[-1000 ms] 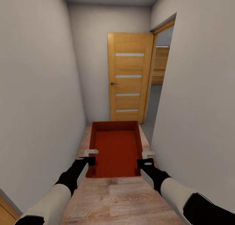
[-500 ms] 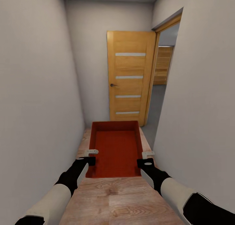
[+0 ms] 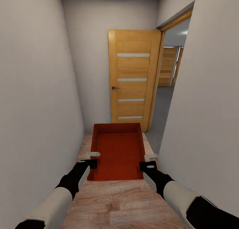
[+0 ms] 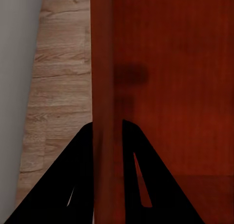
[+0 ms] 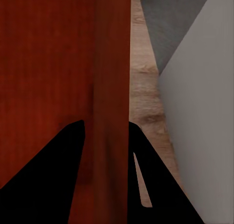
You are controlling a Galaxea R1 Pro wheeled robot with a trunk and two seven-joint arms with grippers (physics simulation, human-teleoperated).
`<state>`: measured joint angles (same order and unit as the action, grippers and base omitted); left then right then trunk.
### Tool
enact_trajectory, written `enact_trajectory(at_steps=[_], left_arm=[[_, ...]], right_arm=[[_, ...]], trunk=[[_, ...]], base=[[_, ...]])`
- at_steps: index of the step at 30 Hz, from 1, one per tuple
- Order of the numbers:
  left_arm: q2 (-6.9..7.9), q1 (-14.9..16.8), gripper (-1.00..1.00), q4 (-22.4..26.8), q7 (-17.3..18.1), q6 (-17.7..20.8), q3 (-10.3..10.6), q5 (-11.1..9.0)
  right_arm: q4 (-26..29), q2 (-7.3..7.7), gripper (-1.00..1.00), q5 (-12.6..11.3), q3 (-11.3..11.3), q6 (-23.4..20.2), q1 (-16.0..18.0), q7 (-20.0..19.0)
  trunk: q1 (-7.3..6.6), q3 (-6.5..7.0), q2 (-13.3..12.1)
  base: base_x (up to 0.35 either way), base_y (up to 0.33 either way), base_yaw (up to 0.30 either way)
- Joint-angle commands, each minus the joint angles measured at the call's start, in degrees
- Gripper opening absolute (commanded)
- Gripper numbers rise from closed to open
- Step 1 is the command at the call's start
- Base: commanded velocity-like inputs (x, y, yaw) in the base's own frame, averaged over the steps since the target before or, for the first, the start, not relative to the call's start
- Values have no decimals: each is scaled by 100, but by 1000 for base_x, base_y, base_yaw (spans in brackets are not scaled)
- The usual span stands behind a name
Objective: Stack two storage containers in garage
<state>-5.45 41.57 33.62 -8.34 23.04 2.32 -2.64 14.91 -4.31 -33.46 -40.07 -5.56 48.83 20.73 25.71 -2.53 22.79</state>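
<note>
Pale grey walls (image 3: 36, 89) close a narrow corridor with wood-plank flooring (image 3: 119, 202), an open wooden door (image 3: 132, 79) ahead. One storage container (image 3: 117, 152) is carried between the arms: the left gripper (image 3: 91, 159) pinches its left wall, the right gripper (image 3: 149, 161) apparently its right wall, jaws nearly closed on each

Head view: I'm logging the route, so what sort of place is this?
Probably a narrow indoor hallway: plain pale walls close on both sides, wood-plank floor, an open wooden door ahead.
</note>
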Motion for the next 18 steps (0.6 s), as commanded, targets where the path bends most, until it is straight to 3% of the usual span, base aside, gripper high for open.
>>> enact_trajectory(at_steps=[1, 18], left_arm=[[0, 0, -100, -356, -63, 25, 40, -88], [0, -1, -100, -356, -62, 25, 38, -88]], right_arm=[[21, 0, -100, 156, 131, 71, 13, 405], [21, 0, -100, 156, 131, 73, 13, 405]], trunk=[[7, -12, 13], [7, -12, 13]], base=[[323, 0, 0], [323, 0, 0]])
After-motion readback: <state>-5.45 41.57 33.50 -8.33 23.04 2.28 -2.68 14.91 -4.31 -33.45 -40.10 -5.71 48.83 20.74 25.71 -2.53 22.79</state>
